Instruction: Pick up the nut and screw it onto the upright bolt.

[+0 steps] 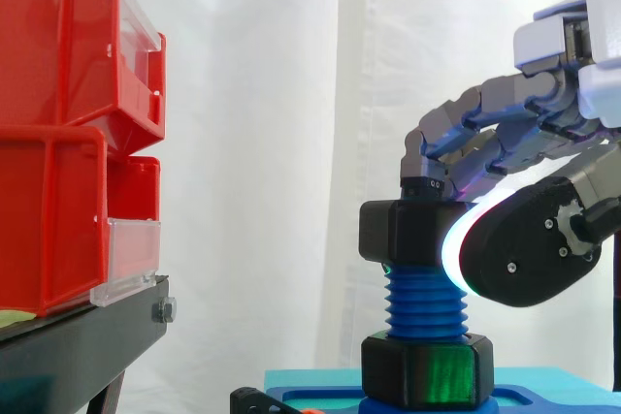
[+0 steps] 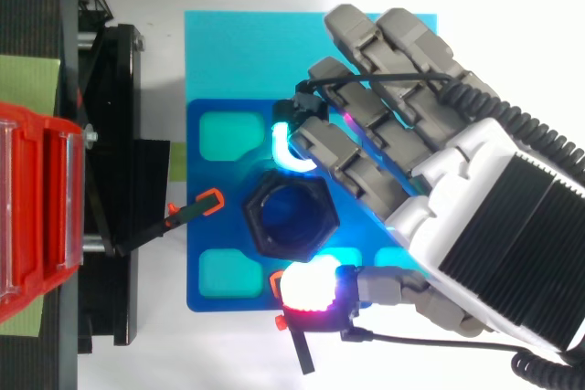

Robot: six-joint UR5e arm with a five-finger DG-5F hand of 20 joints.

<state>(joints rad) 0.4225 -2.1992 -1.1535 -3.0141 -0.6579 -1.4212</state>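
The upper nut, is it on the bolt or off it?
On: the nut sits level atop the upright blue bolt, bare threads below it, pinched by the hand.

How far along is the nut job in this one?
Done: the nut sits on top of the upright bolt. In hand: the hand pinches it with curled fingers and thumb. Left: turning it down, since bare threads show beneath it.
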